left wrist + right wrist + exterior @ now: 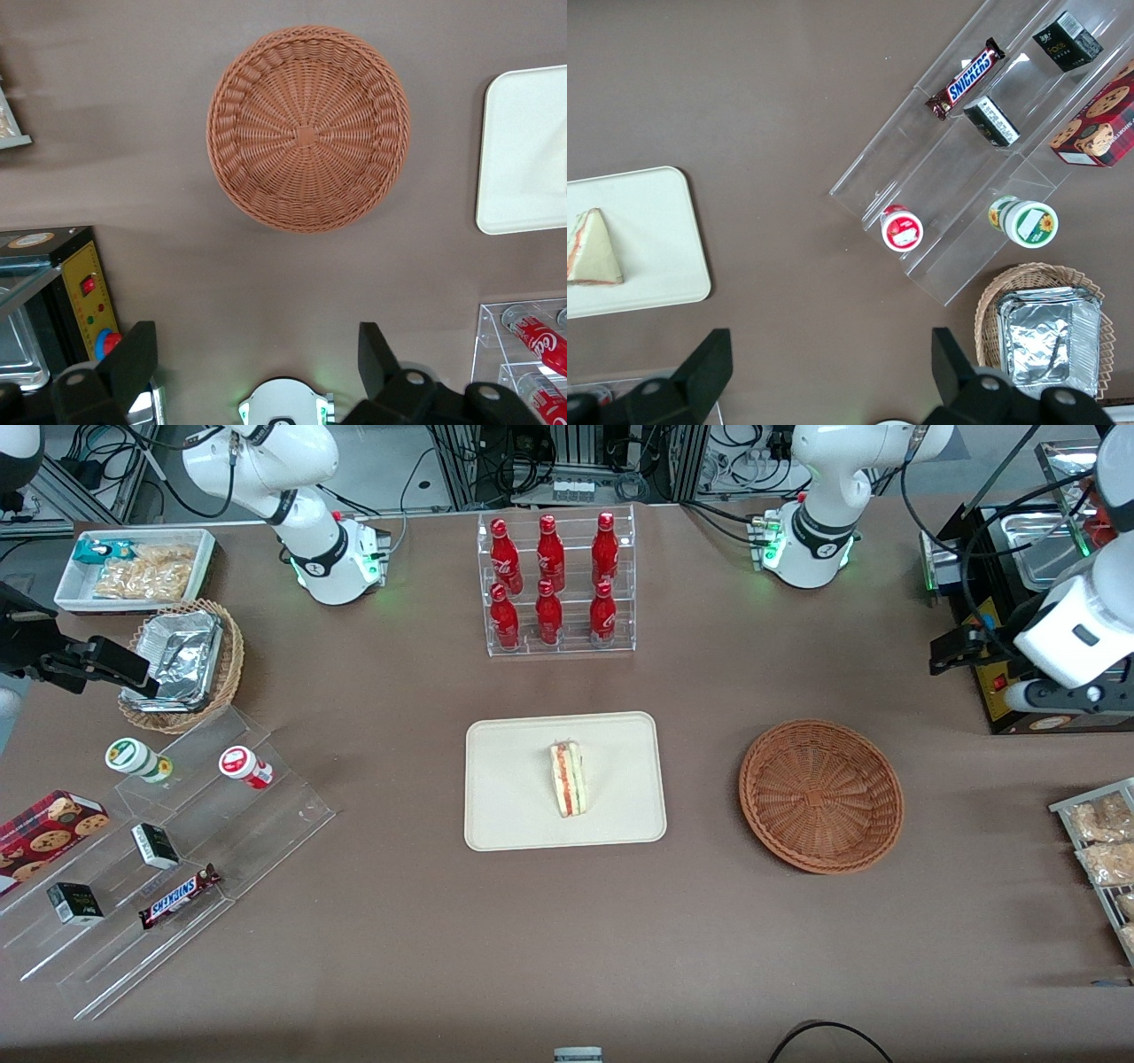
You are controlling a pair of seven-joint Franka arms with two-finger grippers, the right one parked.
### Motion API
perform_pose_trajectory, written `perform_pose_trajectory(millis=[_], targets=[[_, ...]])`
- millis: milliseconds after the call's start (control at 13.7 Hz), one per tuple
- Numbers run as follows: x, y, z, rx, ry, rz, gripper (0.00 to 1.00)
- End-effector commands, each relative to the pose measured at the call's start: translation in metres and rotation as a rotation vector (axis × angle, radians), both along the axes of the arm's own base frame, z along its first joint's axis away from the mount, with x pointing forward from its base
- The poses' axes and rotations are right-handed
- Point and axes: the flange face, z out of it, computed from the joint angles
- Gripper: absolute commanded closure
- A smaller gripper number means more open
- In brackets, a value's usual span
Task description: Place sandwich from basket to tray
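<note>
You had the sandwich [568, 779] lying on its side near the middle of the tray [505, 815], at the centre of the front view, filling edge facing up; by the look of it the placing was done. The basket [820, 795] sat empty on the counter [399, 957] at centre right of that frame, well apart from the tray, toward the working arm's end.

Your end effector [257, 359] hung high above the counter, at the right edge of the front view, beside the black appliance [1019, 691] and farther from the front camera than the basket. Its fingers [133, 359] stood wide apart and held nothing. I judged it pulled clear so that nothing could knock the sandwich.

By count: one sandwich, one tray, one reddish basket. Six red bottles [549, 584] stood in a clear rack [620, 638] at upper centre, three above three. At centre left a second, lighter basket [226, 682] held foil containers.
</note>
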Motion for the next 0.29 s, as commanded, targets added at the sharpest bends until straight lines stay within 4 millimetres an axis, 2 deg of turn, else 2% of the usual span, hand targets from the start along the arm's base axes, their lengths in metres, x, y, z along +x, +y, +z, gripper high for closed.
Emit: perform_pose_trajectory(millis=[0, 219], targets=[[-0.0030, 0.0121, 0.0077, 0.004, -0.023, -0.015, 0.00], [0.0031, 0.0148, -0.0016, 0.037, -0.055, -0.011, 0.00]])
